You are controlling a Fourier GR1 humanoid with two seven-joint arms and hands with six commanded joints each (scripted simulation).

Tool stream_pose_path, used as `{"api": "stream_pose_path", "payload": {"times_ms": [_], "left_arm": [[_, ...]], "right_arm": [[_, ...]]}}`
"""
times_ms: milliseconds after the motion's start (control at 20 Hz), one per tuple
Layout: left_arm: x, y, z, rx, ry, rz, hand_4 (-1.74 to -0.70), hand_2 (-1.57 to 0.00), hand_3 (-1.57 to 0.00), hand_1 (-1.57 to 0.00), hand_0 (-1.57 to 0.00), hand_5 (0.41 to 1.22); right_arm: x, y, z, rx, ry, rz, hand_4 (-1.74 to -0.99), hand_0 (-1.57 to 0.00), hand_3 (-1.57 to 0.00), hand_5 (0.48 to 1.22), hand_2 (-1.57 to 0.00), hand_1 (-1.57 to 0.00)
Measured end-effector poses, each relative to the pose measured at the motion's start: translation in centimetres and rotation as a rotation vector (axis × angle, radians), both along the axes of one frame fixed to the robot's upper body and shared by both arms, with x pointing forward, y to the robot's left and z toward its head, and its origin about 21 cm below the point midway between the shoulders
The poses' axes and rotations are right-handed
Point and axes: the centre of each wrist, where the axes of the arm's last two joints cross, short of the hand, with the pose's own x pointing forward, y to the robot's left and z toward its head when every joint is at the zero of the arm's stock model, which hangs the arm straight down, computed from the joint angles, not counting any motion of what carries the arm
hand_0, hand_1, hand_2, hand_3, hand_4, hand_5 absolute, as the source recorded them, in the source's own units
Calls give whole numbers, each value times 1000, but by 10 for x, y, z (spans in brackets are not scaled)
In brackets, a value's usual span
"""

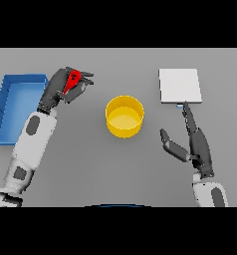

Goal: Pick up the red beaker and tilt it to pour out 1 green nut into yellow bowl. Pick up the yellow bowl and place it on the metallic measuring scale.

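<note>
left hand [65, 87] is clamped on the red beaker [74, 79], fingers and thumb curled round it, held up near the right edge of the blue tray [6, 107] and well left of the yellow bowl [124, 116]. beaker looks about upright, mouth facing up, though most of it is hidden by the fingers. right hand [192, 142] rests on the table with fingers straight and apart from the thumb, holding nothing, fingertips just below the scale [179, 85].

risk, as i judge it: the beaker is not over the bowl yet. if it tips where it is, any nut would drop on the bare table [115, 169] between tray and bowl. too steep a tilt over the bowl could also spill more than one nut. the right fingertips sit close to the scale's front edge and could nudge it.

contents: no green nut can be seen in the beaker, the hand covers it. the bowl looks empty, only its yellow floor showing. the tray shows a bare blue floor. nothing lies on the scale.
</note>
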Motion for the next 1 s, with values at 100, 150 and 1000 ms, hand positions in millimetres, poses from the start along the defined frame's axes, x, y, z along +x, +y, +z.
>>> {"api": "stream_pose_path", "payload": {"times_ms": [100,150,1000], "left_arm": [[0,-7,10,140,-7,-35,-1737,-1568,-1567,-1568,-1568,1125],[1,-11,13,214,-2,-56,-1738,-1569,-1568,-1569,-1569,1127],[19,-97,58,1321,-197,-379,-1719,-1571,-1295,-1571,-1571,1217]], "right_arm": [[1,-2,2,-7,2,3,-1186,1,1,660,1,1],[3,0,3,0,11,7,-1183,1,1,663,1,1],[-1,2,-1,90,58,7,-1206,1,1,639,1,1]]}}
